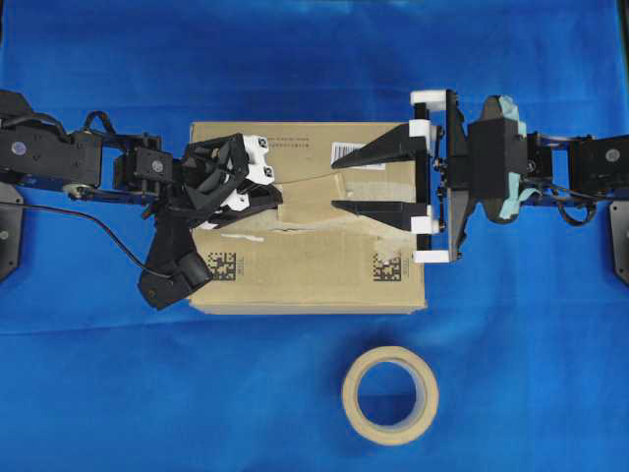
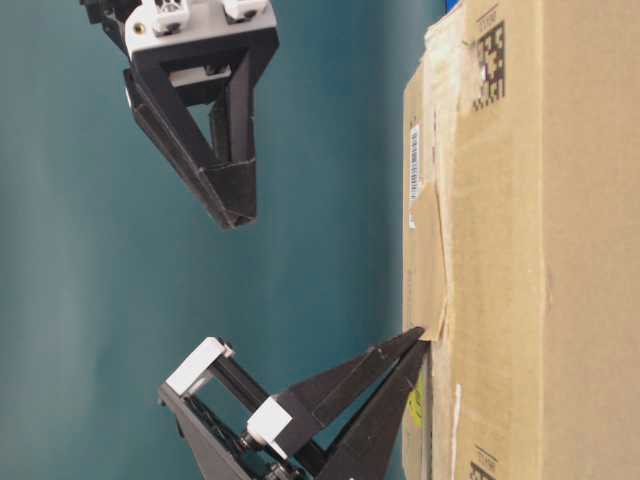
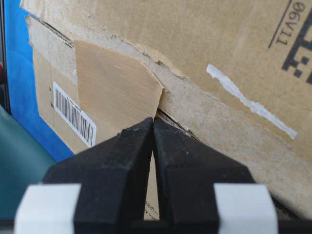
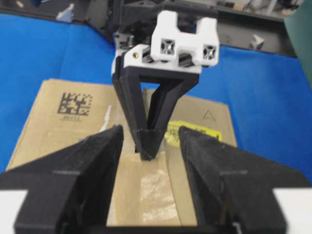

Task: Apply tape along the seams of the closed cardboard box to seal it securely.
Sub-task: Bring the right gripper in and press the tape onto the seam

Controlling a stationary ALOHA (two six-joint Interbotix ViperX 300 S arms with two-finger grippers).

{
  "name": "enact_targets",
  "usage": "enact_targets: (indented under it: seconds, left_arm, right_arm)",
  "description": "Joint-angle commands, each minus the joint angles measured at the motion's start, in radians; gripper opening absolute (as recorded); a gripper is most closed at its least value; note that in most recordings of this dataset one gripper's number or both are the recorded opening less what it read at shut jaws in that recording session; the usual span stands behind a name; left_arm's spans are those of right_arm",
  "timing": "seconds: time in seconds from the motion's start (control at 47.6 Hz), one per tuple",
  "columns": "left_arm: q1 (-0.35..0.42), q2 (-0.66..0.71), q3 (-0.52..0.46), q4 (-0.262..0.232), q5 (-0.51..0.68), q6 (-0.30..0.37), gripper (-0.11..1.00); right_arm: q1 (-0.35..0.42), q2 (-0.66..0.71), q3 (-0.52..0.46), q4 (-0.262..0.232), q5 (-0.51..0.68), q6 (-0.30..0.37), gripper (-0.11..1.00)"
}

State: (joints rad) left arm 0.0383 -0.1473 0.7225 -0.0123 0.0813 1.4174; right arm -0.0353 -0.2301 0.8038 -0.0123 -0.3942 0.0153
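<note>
Sealing: tape (image 4: 144,192) is laid over the seams (image 1: 295,234) on the cardboard box (image 1: 305,280).
Left gripper (image 3: 153,127): jaws are closed, tips pressed at the tape's edge.
Right gripper (image 1: 346,185): jaws are spread wide above the box.

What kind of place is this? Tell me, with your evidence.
Probably a robot lab workbench: two arms work over a blue cloth, one claw spread above a cardboard box, with a tape roll nearby.
</note>
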Motion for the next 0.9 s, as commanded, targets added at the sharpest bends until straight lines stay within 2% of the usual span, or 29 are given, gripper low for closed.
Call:
enact_targets:
  seconds: [0.0,0.399,0.609,0.882]
  left_arm:
    - [-0.002,-0.015,-0.020,0.000,-0.006,0.002,0.00]
    - [-0.020,-0.020,-0.015,0.000,-0.005,0.000,0.00]
    - [-0.012,-0.021,-0.014,0.000,-0.005,-0.011,0.00]
    - [-0.009,-0.021,-0.015,0.000,-0.005,-0.006,0.00]
  right_arm:
    - [-0.003,0.002,-0.023,0.012,-0.003,0.003,0.51]
    - [-0.012,0.060,-0.035,0.078,-0.006,0.006,0.51]
    - [-0.012,0.138,-0.058,0.081,-0.003,0.006,0.50]
    - [-0.012,0.233,-0.094,0.081,0.005,0.008,0.35]
